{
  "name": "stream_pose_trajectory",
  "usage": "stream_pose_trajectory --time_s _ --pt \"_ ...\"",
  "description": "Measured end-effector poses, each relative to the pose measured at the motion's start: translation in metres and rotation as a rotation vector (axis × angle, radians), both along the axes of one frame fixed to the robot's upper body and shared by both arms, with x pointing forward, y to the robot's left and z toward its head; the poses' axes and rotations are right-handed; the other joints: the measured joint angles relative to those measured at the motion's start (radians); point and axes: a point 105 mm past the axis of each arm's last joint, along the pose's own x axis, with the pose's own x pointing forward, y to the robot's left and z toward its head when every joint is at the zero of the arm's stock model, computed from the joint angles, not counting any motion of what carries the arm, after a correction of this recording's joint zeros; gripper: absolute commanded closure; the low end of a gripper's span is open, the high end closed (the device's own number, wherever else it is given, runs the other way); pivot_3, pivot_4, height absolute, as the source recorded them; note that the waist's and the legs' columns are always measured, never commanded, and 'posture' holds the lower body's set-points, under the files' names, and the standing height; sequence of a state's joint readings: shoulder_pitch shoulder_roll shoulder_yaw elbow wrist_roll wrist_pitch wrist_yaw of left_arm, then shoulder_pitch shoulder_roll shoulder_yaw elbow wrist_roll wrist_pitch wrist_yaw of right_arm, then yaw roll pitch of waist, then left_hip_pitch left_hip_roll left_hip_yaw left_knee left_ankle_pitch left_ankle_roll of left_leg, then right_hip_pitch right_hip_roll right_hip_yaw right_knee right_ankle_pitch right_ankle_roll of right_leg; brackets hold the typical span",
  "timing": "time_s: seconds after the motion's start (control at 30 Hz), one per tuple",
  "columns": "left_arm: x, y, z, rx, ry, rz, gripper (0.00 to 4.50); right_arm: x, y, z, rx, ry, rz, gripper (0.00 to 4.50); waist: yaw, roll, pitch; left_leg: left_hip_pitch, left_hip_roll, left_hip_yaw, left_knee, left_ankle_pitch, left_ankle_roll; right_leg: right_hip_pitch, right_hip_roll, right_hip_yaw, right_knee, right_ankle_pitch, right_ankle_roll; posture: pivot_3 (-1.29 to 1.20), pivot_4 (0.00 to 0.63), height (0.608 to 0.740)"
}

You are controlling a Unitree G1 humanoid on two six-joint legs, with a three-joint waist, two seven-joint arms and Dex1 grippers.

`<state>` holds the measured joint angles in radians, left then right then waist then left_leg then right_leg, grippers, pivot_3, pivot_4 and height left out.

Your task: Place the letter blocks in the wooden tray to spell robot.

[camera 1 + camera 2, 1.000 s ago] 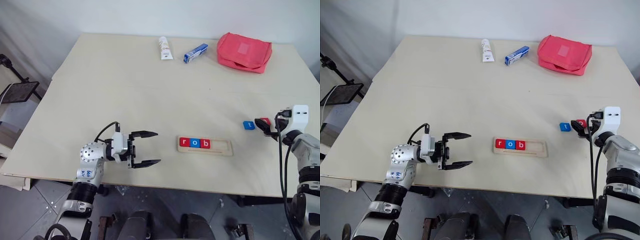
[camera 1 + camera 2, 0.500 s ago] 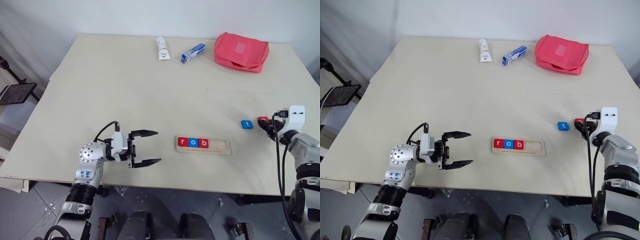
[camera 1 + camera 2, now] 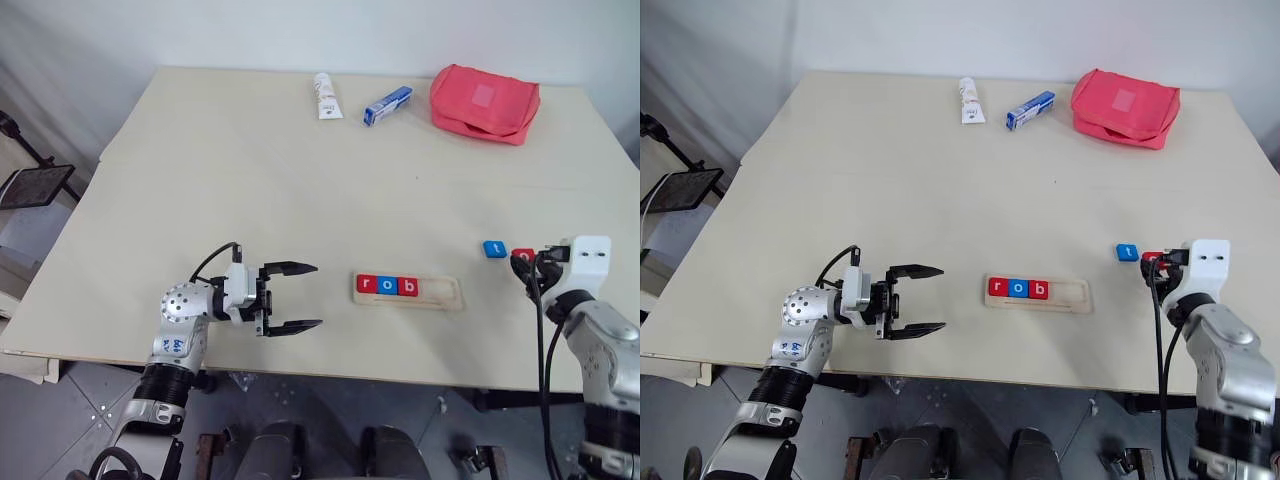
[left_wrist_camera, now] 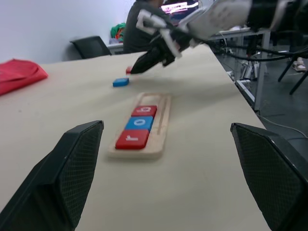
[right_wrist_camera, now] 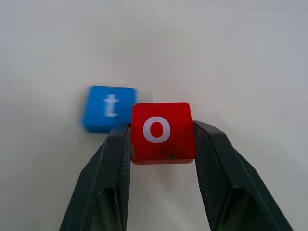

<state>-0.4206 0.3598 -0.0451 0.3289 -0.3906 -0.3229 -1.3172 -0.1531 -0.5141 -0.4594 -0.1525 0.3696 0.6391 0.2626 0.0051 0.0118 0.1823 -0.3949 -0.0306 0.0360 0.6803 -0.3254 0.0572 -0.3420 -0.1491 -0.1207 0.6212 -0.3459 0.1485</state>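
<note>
The right gripper's (image 5: 161, 139) fingers (image 5: 113, 168), open a second ago, now pinch the red o block (image 5: 162, 131), with the blue t block (image 5: 108, 108) at its ten o'clock on the counter (image 3: 250, 170). That frees the fourth letter for the wooden tray (image 3: 440, 293), where r, o, b already sit; the left gripper (image 3: 290, 297) hovers wide open and empty at the tray's nine o'clock.

The wooden tray (image 3: 410, 291) lies flat near the front edge of the surface (image 3: 280, 190), a long pale strip with raised edges. Its left half holds three letter blocks side by side: a red r (image 3: 366, 284), a blue o (image 3: 386, 285) and a red b (image 3: 406, 286); the right half is bare wood. Off to the right, the blue t (image 3: 494, 248) lies flat on the surface. Just beside it, the red o (image 5: 162, 131) sits clamped between the two fingers of my right tool (image 5: 162, 144), its white letter facing up.
</note>
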Motion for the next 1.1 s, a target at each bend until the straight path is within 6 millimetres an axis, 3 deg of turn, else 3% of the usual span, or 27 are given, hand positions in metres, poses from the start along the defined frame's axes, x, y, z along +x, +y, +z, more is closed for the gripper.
stream_pose_trajectory --time_s 0.07,0.27,0.47,0.67,0.93,1.1 --pt "-0.001 0.001 -0.001 0.003 0.002 -0.006 0.00 -0.018 0.009 0.003 0.004 -0.008 -0.027 3.04 0.005 0.000 0.000 0.001 0.000 0.000 0.000 0.000 0.000 0.000 0.000 0.001 0.000 0.000 0.000 0.00 0.150 0.740" --pt "-0.003 0.005 -0.002 0.010 0.006 -0.017 0.00 -0.065 0.036 -0.025 0.055 0.086 -0.068 3.04 0.014 0.000 0.000 0.003 -0.001 0.001 -0.002 0.000 0.000 0.001 0.001 0.006 0.000 0.000 0.000 0.00 0.150 0.740" --pt "-0.003 0.005 -0.002 0.009 0.009 -0.015 0.00 -0.068 0.037 -0.028 0.066 0.087 -0.081 3.04 0.013 0.000 0.000 0.004 -0.001 0.003 -0.002 0.000 0.000 0.000 0.001 0.008 0.000 0.000 0.000 0.00 0.150 0.740" --pt "-0.005 0.005 -0.006 0.003 0.026 -0.009 0.00 -0.057 0.034 -0.034 0.098 0.084 -0.080 3.04 0.013 0.000 0.000 0.005 -0.001 0.003 -0.002 0.000 0.000 0.000 0.001 0.008 0.000 0.000 0.000 0.00 0.150 0.740" --pt "-0.005 0.005 -0.007 -0.002 0.029 0.000 0.00 -0.057 0.037 -0.039 0.085 0.094 -0.040 0.19 0.016 0.000 0.000 0.004 -0.001 0.002 -0.003 0.000 0.000 0.000 0.001 0.008 0.000 0.000 0.000 0.00 0.150 0.740" --pt "-0.005 0.005 -0.007 -0.002 0.029 0.002 0.00 -0.068 0.035 -0.030 -0.050 0.150 0.117 0.04 0.017 0.000 0.000 0.004 -0.002 0.003 -0.002 0.000 0.000 0.001 0.001 0.008 0.000 0.000 0.000 0.00 0.150 0.740"
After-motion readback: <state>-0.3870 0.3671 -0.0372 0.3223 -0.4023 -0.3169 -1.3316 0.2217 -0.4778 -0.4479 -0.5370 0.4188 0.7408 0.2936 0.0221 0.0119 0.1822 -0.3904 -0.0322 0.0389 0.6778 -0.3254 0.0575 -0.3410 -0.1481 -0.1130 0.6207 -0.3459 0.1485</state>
